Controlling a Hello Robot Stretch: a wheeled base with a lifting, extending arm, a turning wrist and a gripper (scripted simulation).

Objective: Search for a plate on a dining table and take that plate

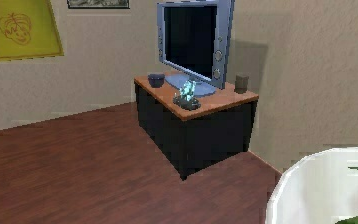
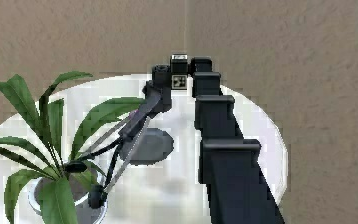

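Search part looks done imo, now at grab step. Small flat grey round plate lies on round white table, near leafy green potted plant. Dark two-finger end effector reaches across plate's spot. Its grip is open and it holds nothing. Next, I'd guess: get hold of plate, lift straight, dodge leaves.

You were looking at a home, prob. a living/dining rm: flat TV on a dark cabinet w/ wood top, yellow picture on the wall, wood floor, and a white round worktop w/ a leafy potted plant.
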